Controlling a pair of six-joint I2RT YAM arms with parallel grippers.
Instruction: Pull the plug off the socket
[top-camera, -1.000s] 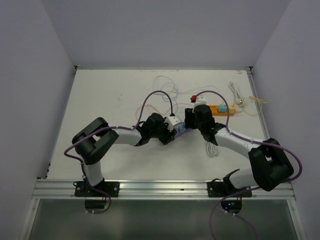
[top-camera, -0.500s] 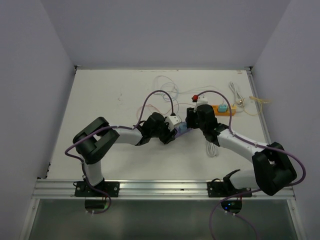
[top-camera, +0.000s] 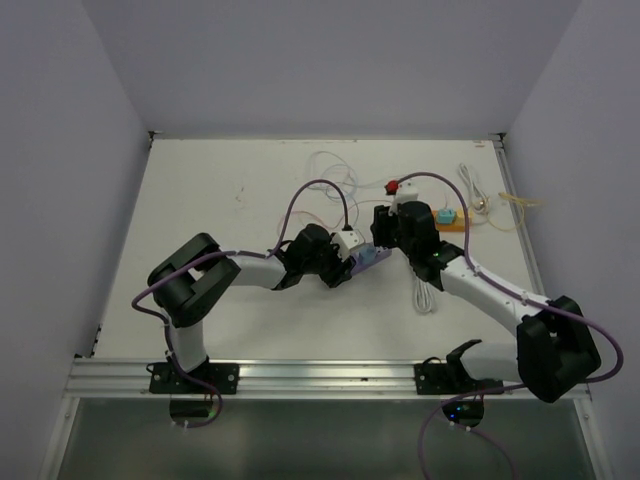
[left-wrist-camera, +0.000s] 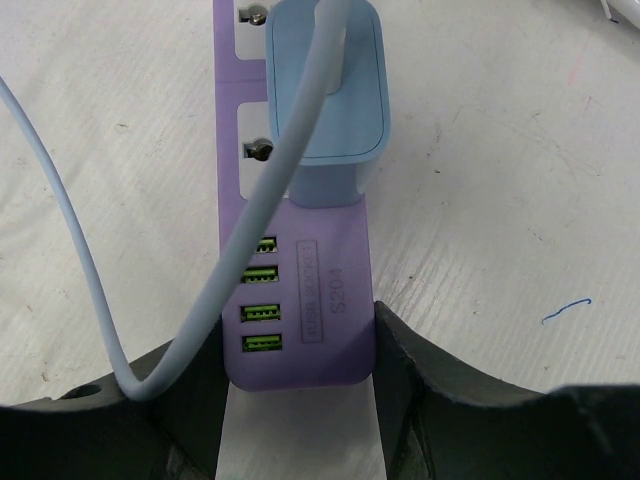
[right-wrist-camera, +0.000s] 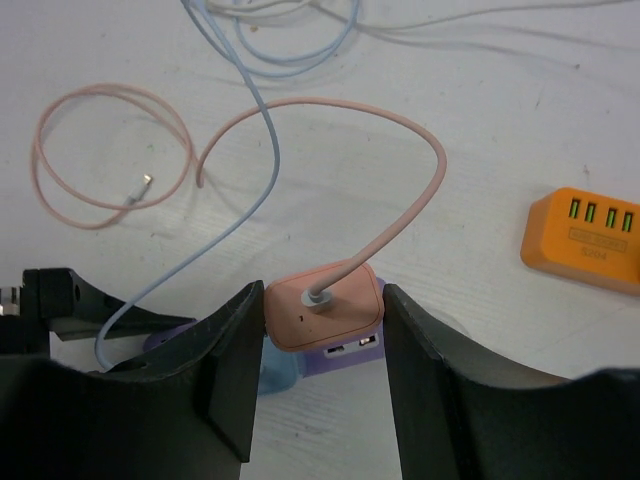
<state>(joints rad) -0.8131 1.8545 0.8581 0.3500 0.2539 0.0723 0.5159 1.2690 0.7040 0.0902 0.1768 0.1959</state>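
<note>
Right gripper (right-wrist-camera: 322, 312) is closed on the pink plug (right-wrist-camera: 318, 300), with 1 finger pressed to each flank. Over the last 1 s its arm has swung the elbow outward and the gripper has drawn a little toward the far side of the table. In the top view, more of the strip now shows beside it than before. Opposite it, the left gripper (left-wrist-camera: 298, 328) has not shifted. Its 2 fingers clamp the USB end of the purple strip (left-wrist-camera: 310, 260) and hold it in place against the pull.

The strip lies just beneath the right gripper, with part of a white socket peeking out under the plug. The left wrist view shows only the blue plug (left-wrist-camera: 335, 100) seated on the strip and no pink one. That suggests the pink plug is lifting free, though its prongs are hidden, so I cannot tell if they are fully out. Its pink cable (right-wrist-camera: 425, 190) loops away ahead of the fingers, slack.
</note>
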